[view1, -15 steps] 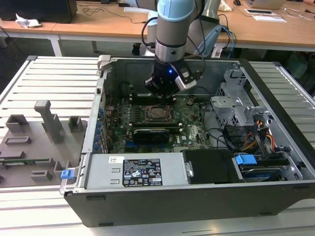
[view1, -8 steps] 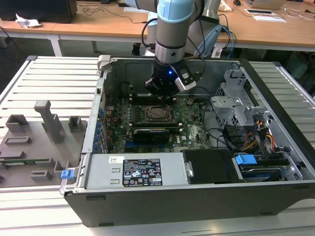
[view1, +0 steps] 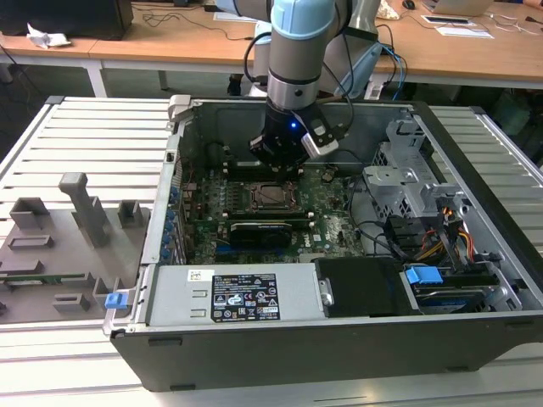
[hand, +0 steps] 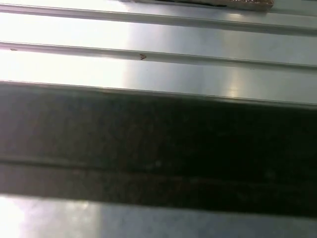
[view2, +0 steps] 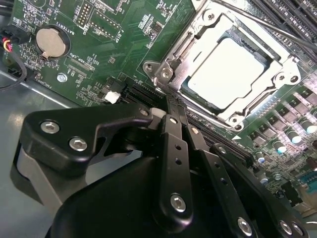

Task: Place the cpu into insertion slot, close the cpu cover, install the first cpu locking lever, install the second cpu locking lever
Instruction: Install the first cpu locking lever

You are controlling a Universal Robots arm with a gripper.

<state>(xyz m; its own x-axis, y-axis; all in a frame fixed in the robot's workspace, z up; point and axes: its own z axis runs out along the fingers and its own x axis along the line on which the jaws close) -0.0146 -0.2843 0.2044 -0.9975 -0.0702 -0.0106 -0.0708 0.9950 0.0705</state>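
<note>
1. Open computer case (view1: 475, 280) lies flat on the slatted table (view1: 93, 144), side off so the arm can reach in from above.
2. Motherboard (view1: 327, 216) sits on the case floor; long black card (view1: 263, 231) is just beside the socket, toward the case's power-supply end.
3. Gripper (view1: 278, 161) hangs low over the board, just beside the insertion slot (view1: 270, 195), nothing between its fingers (view2: 171, 148), which sit narrow, close together.
4. Cpu cover (view2: 171, 62) appears folded down flat around the chip, framing it.
5. Cpu (view2: 230, 69) lies seated in the slot, metal top showing through the cover window; a thin lever rod (view2: 257, 22) runs along the socket edge, latched or not is unclear.
</note>
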